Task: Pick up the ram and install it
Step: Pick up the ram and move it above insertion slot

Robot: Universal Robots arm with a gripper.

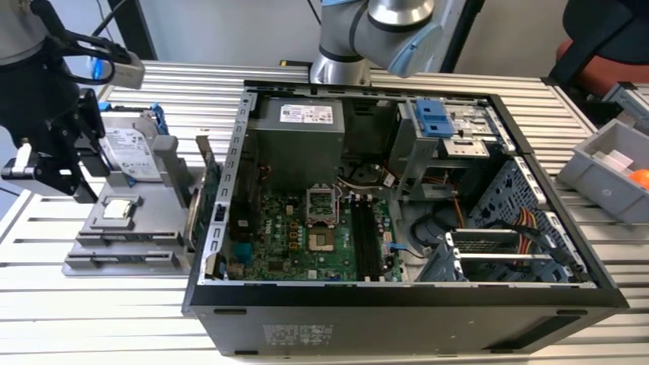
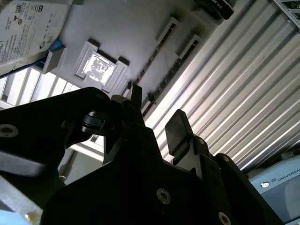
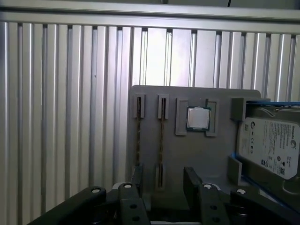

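Ram, a long thin dark circuit-board stick [image 3: 161, 136], stands on edge in a slot of a flat grey plastic holder [image 3: 197, 159]. A second stick of the same kind [image 3: 138, 136] stands just beside it in the neighbouring slot. A square silver processor chip [image 3: 198, 118] and a silver hard drive [image 3: 267, 145] share the holder, which lies on the ribbed aluminium desk [image 3: 56, 117]. In the exterior view the holder is just to the exterior view's left of the open black tower case [image 1: 406, 304] with its green motherboard [image 1: 294, 243]. The black end effector [image 3: 163, 172] hangs over the holder with its fingers [image 3: 191, 178] apart and nothing between them. In the first wrist view the ram lies roughly in line with the gap, not yet touched. The likeliest trouble is poor centring. With the two sticks so close, one finger could come down on the neighbour or on the slot's raised end block instead of beside the board. A grip taken off-centre on so thin an edge could let the stick tilt or slip. If the slot holds the stick tightly, the light holder might lift with it.
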